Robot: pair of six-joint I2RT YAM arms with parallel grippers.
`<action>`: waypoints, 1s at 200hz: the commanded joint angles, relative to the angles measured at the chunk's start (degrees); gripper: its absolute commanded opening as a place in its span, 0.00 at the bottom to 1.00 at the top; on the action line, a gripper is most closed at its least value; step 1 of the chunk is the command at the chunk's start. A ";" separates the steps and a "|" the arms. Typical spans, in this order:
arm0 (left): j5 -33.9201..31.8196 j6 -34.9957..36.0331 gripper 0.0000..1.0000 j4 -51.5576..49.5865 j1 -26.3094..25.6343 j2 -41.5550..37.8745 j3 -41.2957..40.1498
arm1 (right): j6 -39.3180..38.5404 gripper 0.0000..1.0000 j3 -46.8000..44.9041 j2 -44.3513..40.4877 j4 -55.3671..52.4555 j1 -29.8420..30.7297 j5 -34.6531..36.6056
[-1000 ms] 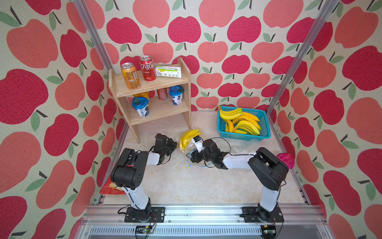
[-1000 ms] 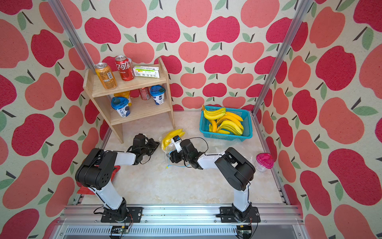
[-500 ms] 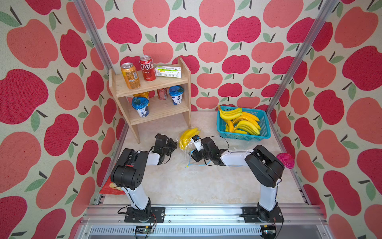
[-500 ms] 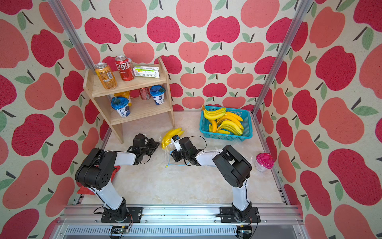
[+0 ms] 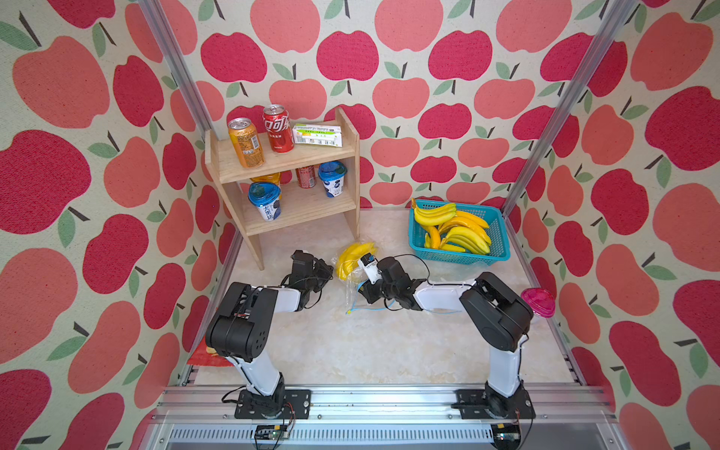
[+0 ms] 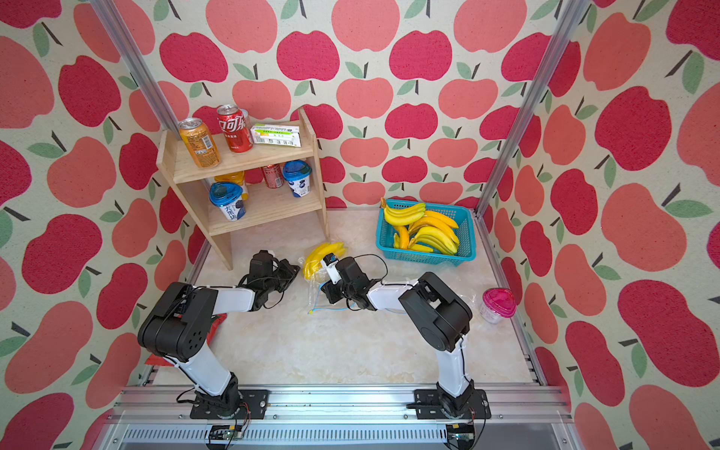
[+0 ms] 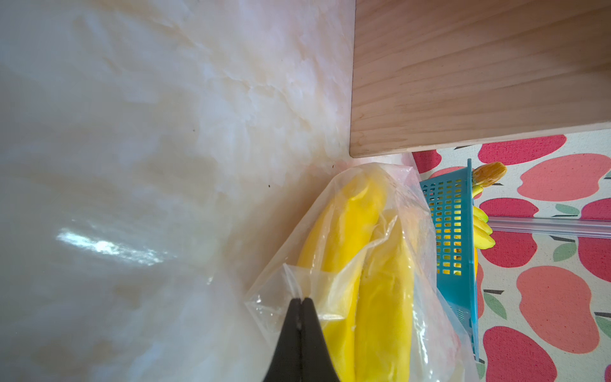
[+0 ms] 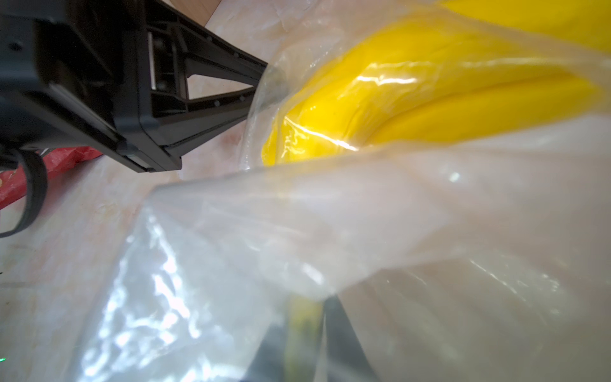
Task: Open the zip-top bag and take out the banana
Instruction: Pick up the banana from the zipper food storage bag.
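Two smooth, curved yellow bananas (image 7: 380, 297) fill the crinkled clear zip-top bag (image 7: 406, 185). The left end effector (image 7: 301, 300) pinches its film beside them. The right end effector (image 8: 305, 325) is blurred behind plastic, partly open.

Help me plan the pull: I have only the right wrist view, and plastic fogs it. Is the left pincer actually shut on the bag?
Observer: Yes. The left wrist view shows the left pincer shut on a fold of the zip-top bag, beside the banana inside.
Operator: Where does the bag's other end lie?
Observer: In a top view a thin blue strip, probably the zip, lies on the table, on the robot's side of the banana.
Operator: Any other bananas nearby?
Observer: Yes, a teal basket holding loose bananas stands at the far right of the table, apart from the bag.
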 commanded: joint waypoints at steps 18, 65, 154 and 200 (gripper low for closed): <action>-2.05 2.05 0.00 -2.11 -0.36 -1.75 -0.71 | 1.15 0.15 -1.01 -2.62 -0.44 0.27 -2.31; -3.13 2.99 0.00 -3.43 -0.69 -2.82 -0.29 | 0.88 0.15 -1.32 -3.39 -1.51 0.29 -2.03; -3.31 3.16 0.00 -5.75 -0.68 -4.43 0.26 | -3.66 0.30 -3.27 -6.25 -4.65 0.24 -0.26; -3.75 2.98 0.00 -6.19 -0.75 -4.83 0.18 | -4.32 0.27 -2.01 -5.09 -5.34 0.29 -0.49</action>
